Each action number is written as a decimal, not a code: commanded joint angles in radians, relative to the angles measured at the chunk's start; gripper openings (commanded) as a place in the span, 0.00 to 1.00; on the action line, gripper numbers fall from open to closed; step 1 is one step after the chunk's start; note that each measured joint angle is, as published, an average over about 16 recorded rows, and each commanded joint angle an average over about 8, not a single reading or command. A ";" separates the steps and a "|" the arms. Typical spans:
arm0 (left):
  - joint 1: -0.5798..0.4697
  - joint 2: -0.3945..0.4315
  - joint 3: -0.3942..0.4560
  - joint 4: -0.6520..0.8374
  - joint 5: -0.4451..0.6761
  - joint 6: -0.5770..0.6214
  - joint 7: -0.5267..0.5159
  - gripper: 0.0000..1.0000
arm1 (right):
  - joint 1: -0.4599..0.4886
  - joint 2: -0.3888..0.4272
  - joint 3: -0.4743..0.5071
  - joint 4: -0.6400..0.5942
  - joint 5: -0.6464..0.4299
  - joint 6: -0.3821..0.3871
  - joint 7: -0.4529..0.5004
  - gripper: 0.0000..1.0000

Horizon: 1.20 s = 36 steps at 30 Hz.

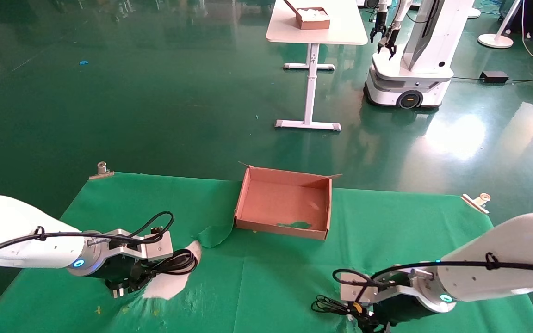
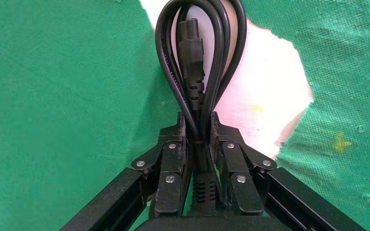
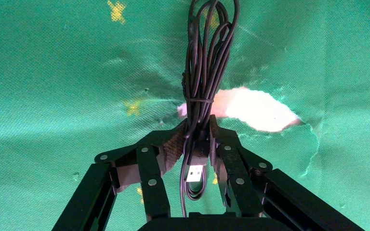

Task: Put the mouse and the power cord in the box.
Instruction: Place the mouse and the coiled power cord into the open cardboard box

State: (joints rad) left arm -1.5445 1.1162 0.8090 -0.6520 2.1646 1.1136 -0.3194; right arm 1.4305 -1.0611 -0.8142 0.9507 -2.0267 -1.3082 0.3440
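The power cord (image 1: 179, 262), a thick black looped bundle, is pinched between the fingers of my left gripper (image 1: 148, 274) at the table's front left. In the left wrist view the loops and a plug of the power cord (image 2: 197, 62) stick out past the shut left gripper (image 2: 197, 120). My right gripper (image 1: 358, 317) at the front right is shut on the mouse's thin bundled cable (image 1: 327, 305). The right wrist view shows that cable (image 3: 204, 57) clamped in the right gripper (image 3: 196, 124), with its USB plug (image 3: 196, 172) between the fingers. The mouse body is hidden. The box (image 1: 280, 227) stands open at the table's far middle.
The green cloth is torn, baring white table under the left gripper (image 1: 169, 284) and by the right one (image 3: 255, 108). A folded cloth flap (image 1: 213, 236) lies beside the box. Metal clips (image 1: 101, 170) (image 1: 477, 201) hold the far corners. Beyond stand a white table (image 1: 315, 32) and another robot (image 1: 410, 60).
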 commanded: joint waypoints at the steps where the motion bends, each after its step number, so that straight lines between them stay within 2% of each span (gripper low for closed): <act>1: 0.000 0.000 0.000 0.000 0.000 0.000 0.000 0.00 | 0.000 0.000 0.000 0.000 0.000 0.001 0.000 0.00; 9: -0.027 -0.018 -0.018 0.012 -0.030 0.036 -0.006 0.00 | 0.006 0.007 0.005 0.005 0.006 -0.003 -0.002 0.00; 16: -0.137 -0.066 -0.086 0.045 -0.158 0.181 -0.002 0.00 | 0.048 0.065 0.049 0.052 0.053 -0.021 0.007 0.00; 20: -0.197 -0.062 -0.127 0.066 -0.237 0.247 0.009 0.00 | 0.081 0.098 0.072 0.082 0.049 -0.013 0.038 0.00; 26: -0.275 0.008 -0.182 0.123 -0.338 0.273 0.021 0.00 | 0.140 0.136 0.088 0.107 -0.006 0.012 0.070 0.00; 30: -0.294 0.079 -0.211 0.157 -0.392 0.251 0.055 0.00 | 0.180 0.168 0.102 0.111 -0.030 0.020 0.083 0.00; 33: -0.275 0.145 -0.215 0.176 -0.402 0.180 0.118 0.00 | 0.202 0.192 0.112 0.113 -0.045 0.023 0.092 0.00; 36: -0.229 0.207 -0.194 0.180 -0.383 0.057 0.212 0.00 | 0.217 0.215 0.118 0.121 -0.057 0.019 0.105 0.00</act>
State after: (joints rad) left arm -1.7601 1.3037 0.6428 -0.4978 1.7867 1.1441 -0.0978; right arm 1.6408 -0.8438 -0.6972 1.0814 -2.0790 -1.2981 0.4551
